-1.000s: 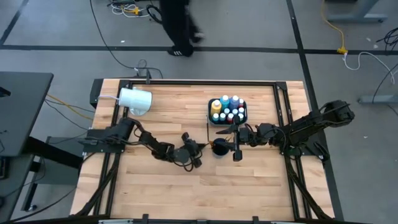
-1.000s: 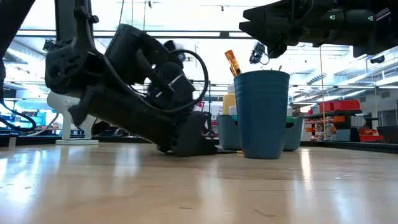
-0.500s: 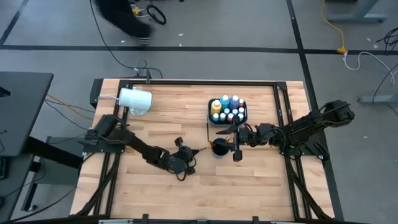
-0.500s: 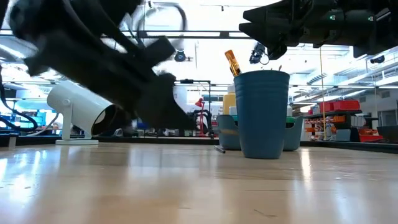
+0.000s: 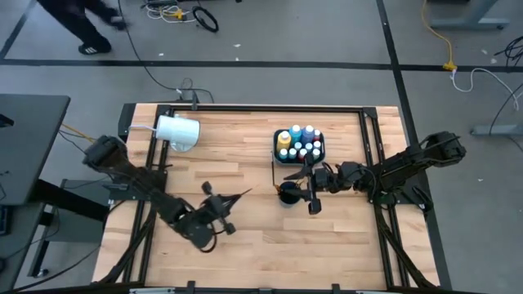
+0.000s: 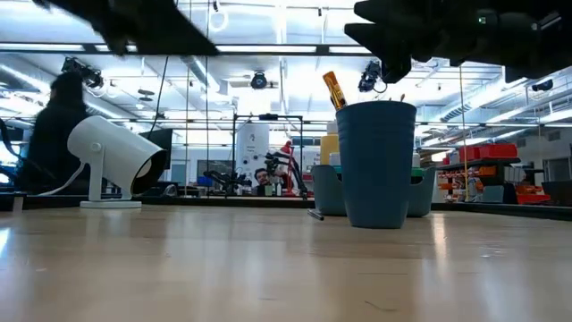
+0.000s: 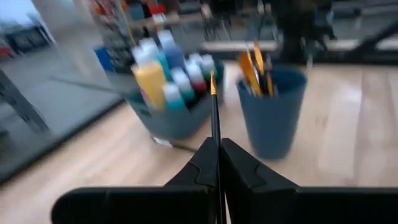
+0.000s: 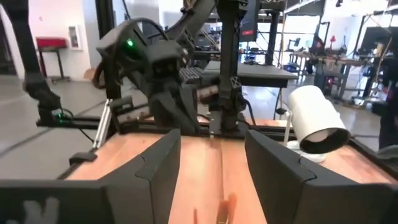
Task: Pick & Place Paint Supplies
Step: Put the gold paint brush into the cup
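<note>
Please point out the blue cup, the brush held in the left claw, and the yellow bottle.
Blue cup (image 6: 376, 165): low view, middle of its outer wall.
Brush (image 7: 215, 115): left wrist view, mid-handle above the shut claw.
Yellow bottle (image 7: 151, 84): left wrist view, its body.

Wooden table (image 5: 327, 245), pale butcher-block planks inside a dark frame. The blue cup (image 5: 287, 194) stands upright near the middle, brush tips poking out of it. Just behind the cup, toward the far edge, sits the tray of paint bottles (image 5: 300, 145), with a clear gap between them. Well off to the cup's left, near the far corner, rests the white cup-shaped object (image 5: 177, 131).
</note>
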Controlling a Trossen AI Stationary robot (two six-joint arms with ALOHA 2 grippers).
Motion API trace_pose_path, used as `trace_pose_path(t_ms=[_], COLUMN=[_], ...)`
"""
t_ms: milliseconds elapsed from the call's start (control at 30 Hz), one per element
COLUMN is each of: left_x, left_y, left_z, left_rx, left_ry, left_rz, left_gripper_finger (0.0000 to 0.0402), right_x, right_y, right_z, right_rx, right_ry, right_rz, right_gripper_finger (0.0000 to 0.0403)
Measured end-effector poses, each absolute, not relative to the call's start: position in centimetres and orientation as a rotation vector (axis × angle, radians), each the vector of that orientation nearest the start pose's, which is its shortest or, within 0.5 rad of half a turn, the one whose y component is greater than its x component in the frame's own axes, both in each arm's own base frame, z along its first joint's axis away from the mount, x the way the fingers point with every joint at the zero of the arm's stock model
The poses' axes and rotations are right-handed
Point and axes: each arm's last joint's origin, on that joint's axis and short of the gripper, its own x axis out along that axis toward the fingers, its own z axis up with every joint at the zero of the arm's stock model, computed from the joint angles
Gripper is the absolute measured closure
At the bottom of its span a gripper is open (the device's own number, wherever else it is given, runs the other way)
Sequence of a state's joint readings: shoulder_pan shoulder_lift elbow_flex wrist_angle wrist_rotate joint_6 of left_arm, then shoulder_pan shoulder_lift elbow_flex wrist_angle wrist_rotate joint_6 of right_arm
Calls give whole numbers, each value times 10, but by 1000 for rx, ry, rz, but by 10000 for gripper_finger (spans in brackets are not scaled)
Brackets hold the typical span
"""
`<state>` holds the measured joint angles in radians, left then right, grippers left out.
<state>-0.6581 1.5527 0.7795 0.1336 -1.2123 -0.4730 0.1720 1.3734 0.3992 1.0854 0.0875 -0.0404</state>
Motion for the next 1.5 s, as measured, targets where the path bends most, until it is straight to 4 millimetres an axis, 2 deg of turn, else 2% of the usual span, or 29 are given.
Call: trace_pose_path(t_ms=[167, 333, 467, 700, 1000, 1133, 1500], left_x=[238, 242, 243, 244, 245, 245, 247], left_y=[-172, -178, -179, -181, -181, -181, -178], left_z=[218, 238, 250, 256, 256, 256, 256], left_rx=[112, 148, 192, 232, 234, 233, 235], left_ry=[144, 90, 55, 30, 30, 30, 32], left_rz=[630, 585, 542, 468, 469, 468, 480], left_gripper_finger=[391, 392, 392, 392, 392, 392, 400], right_x=[256, 276, 294, 313, 319, 319, 318], right_y=[42, 47, 50, 55, 58, 58, 58], right_z=[217, 229, 231, 243, 253, 253, 253], right_rx=[40, 53, 80, 54, 47, 47, 44], right_ry=[-145, -128, -121, -157, -190, -189, -192], right_rz=[91, 142, 142, 219, 269, 269, 272], right_gripper_finger=[218, 218, 218, 218, 221, 243, 340])
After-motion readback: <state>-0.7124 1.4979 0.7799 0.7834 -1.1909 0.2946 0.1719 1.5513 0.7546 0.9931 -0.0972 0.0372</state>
